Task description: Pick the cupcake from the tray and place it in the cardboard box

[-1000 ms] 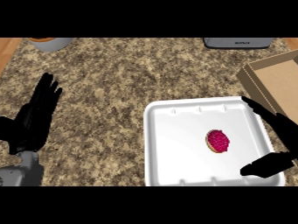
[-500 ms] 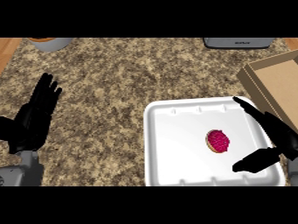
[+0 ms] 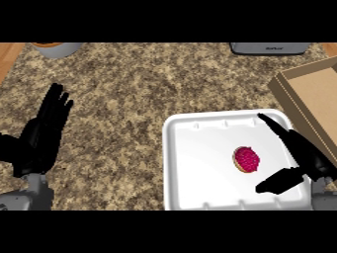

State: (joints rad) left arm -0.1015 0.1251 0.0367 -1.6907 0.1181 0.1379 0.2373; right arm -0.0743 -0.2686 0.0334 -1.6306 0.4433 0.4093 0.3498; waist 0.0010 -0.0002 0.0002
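Cupcake (image 3: 247, 159) sits on the tray (image 3: 200, 158) just left of the right hand's (image 3: 311, 160) spread fingers and thumb.

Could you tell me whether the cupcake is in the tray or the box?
In the tray: the cupcake lies on its white floor, outside the cardboard box.

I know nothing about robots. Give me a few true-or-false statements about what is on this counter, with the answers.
1. The cupcake lies on the white tray. True.
2. The right hand is curled round the cupcake. False: it is open, fingers straight, just to the cupcake's right.
3. The cupcake sits inside the cardboard box. False: it is on the tray, and the box stands to the tray's right.
4. The left hand is open, left of the tray. True.
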